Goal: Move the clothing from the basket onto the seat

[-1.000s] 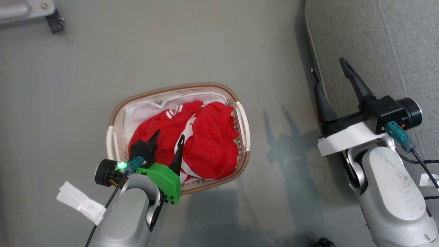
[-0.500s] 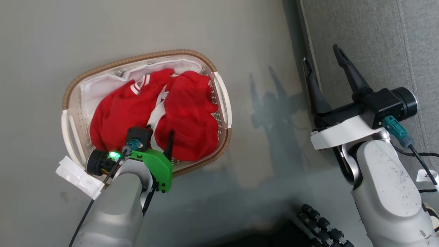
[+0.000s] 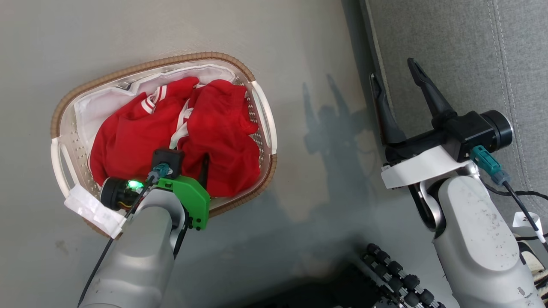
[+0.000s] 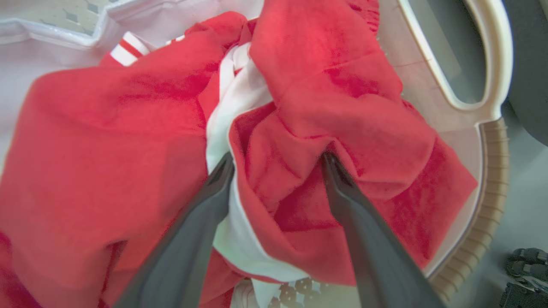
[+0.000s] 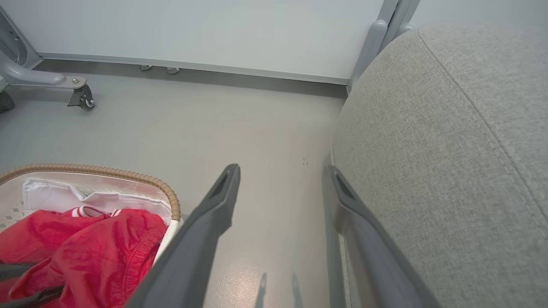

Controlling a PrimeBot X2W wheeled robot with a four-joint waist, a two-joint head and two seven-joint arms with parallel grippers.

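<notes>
Head view: red clothing (image 3: 180, 132) with white stripes, heaped inside the basket (image 3: 141, 68) on a white lining (image 3: 85, 115). Basket down on the floor (image 3: 299, 42), apart from the seat (image 3: 449, 51) at the right, a strip of floor between them.

Left wrist view: left gripper (image 4: 277, 158) spread wide, both fingers (image 4: 201, 214) pushed down into the clothing. Ridge of red cloth and 1 white band bunched between them, not pinched.

Right gripper (image 3: 393, 70) spread wide as well, holding nothing, hanging by the seat's near edge.

Right wrist view: 2 dark fingers with floor between them, 1 running along the seat's side; touching or not, cannot tell. Basket and clothing at lower left.
</notes>
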